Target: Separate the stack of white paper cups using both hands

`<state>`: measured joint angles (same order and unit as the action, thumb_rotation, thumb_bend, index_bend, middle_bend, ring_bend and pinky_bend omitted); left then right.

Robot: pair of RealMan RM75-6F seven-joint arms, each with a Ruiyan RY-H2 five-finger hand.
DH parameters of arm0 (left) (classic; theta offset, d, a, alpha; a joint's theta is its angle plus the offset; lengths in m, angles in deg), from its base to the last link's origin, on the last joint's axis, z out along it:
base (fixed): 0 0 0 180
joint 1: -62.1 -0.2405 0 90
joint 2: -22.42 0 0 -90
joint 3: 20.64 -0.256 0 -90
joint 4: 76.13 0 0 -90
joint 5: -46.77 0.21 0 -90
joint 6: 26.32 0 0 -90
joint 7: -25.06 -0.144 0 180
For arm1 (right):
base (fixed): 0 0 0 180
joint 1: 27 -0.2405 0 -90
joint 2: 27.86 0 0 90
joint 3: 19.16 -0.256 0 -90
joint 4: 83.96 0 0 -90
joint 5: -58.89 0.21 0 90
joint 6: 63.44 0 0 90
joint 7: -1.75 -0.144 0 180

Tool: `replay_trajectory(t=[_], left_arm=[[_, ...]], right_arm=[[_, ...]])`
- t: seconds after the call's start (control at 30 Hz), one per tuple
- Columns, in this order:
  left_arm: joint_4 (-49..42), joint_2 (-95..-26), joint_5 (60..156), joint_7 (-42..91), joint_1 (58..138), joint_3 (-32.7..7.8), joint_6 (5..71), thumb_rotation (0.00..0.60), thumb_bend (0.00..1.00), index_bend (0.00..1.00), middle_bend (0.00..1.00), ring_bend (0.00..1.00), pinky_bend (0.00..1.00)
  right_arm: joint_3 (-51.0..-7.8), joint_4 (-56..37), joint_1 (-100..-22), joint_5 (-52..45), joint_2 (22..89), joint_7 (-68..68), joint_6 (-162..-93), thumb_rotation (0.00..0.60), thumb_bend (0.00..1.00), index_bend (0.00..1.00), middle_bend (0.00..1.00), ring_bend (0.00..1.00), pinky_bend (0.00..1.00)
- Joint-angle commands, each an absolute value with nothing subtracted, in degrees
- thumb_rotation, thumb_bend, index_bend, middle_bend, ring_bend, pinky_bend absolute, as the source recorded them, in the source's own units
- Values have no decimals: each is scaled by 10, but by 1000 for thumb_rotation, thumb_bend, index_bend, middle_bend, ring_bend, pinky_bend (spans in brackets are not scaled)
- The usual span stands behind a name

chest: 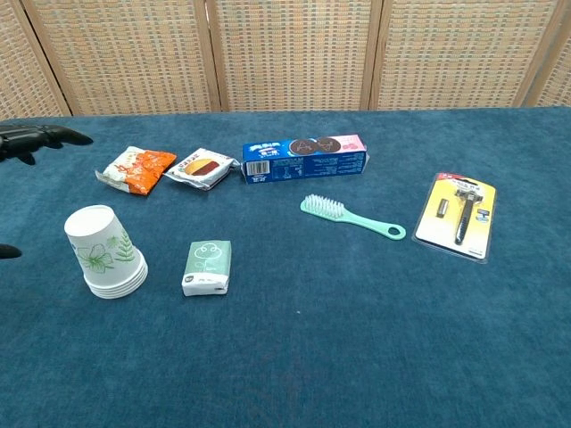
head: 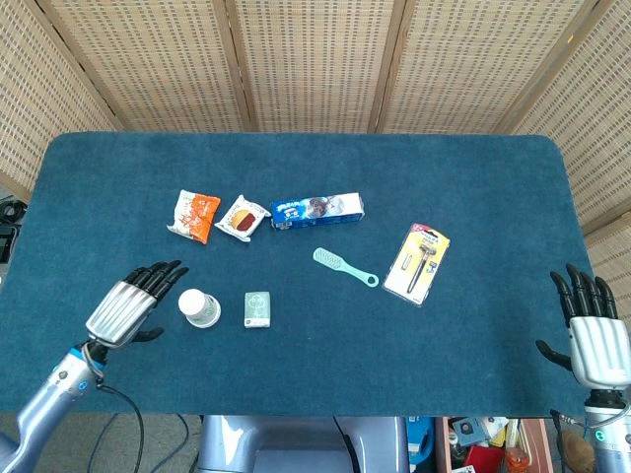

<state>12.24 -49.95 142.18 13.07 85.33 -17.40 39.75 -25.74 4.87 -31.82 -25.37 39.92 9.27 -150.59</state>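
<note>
The stack of white paper cups (head: 200, 308) (chest: 103, 252) stands upside down on the blue table, printed with green leaves. My left hand (head: 132, 306) hovers just left of the stack with its fingers spread, holding nothing; only its dark fingertips (chest: 36, 138) show at the left edge of the chest view. My right hand (head: 594, 334) stays at the table's far right front corner, fingers spread and empty, far from the cups. The chest view does not show it.
A green tissue pack (head: 257, 309) lies just right of the cups. Behind them lie an orange snack bag (head: 193, 216), a small cake packet (head: 243, 218) and a blue cookie box (head: 316, 210). A mint brush (head: 344, 266) and a packaged razor (head: 418, 262) lie to the right.
</note>
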Motion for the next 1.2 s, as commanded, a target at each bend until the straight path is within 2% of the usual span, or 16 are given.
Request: replay_trajectory(t=[0.03,0.2,0.6,0.83,1.03,1.2], left_arm=[[119,-520,1407,100,874,-165,375,600,83,135,145,179,273],[109,-540,1390,76,890,-163,356,600,83,239,237,245,310],[79,-572,1364,63,898,-169,356,600,83,355,345,333,379],[47,-595,1369,104,903,-172,372,600,83,466,453,420,443],[39,-597,1362,168,902,-169,387,600,84,483,466,435,454],[59,-587,1350,368,903,-148,408,600,83,490,471,443,454]], right_arm=[[-258,47,-319,-251,400,91,-1504,600,0,0,0,0,0],[-259,45,-319,-248,400,86,-1502,600,0,0,0,0,0],[-258,43,-321,-249,400,83,-1500,600,0,0,0,0,0],[-257,43,-322,-248,401,84,-1498,600,0,0,0,0,0],[-255,43,-323,-248,403,89,-1495,600,0,0,0,0,0],[-253,44,-326,-251,406,92,-1491,600,0,0,0,0,0]])
